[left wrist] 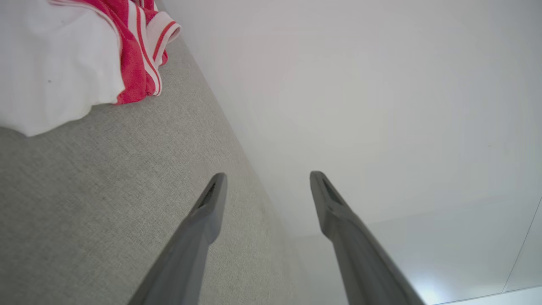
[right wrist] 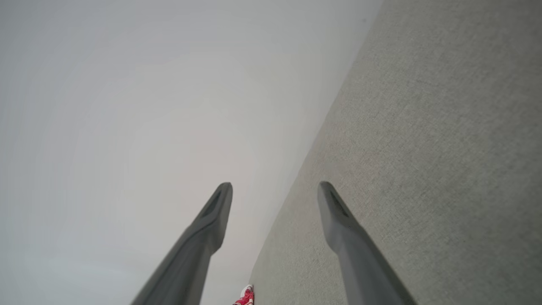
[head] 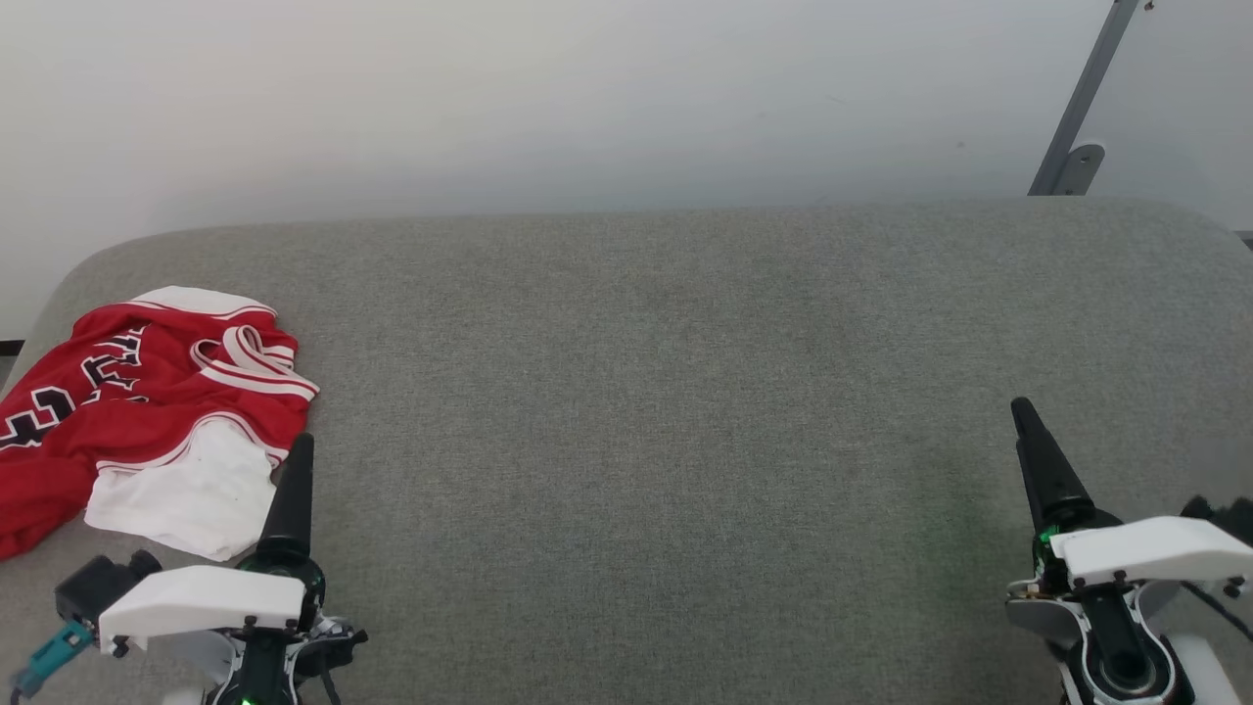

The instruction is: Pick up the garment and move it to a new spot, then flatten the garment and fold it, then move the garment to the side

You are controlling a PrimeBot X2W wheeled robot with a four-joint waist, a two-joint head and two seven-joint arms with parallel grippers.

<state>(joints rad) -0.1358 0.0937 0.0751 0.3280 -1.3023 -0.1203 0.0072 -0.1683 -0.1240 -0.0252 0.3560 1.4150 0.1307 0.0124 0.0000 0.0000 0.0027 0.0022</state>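
Both arms are parked at the near edge of the grey padded surface (head: 685, 392). The left gripper (left wrist: 267, 176) has its two dark fingers spread wide with nothing between them, and the right gripper (right wrist: 275, 185) is just as wide and empty.

The red jersey (head: 137, 411) lies in a crumpled heap at the left end of that surface, spilling past its left edge. It's bunched, so its true long axis is hard to call, but the heap and the black lettering run diagonally from the near-left edge toward the far side. The white panel faces the near edge, and the striped trim loops face the middle of the surface.

The pickup looks like the step in hand. The left arm is the better placed. It should aim for a raised fold, the striped trim or the white panel's edge. The cloth looks thin, so the fingers must press down onto the surface before closing, then lift high enough for the heap to hang free.
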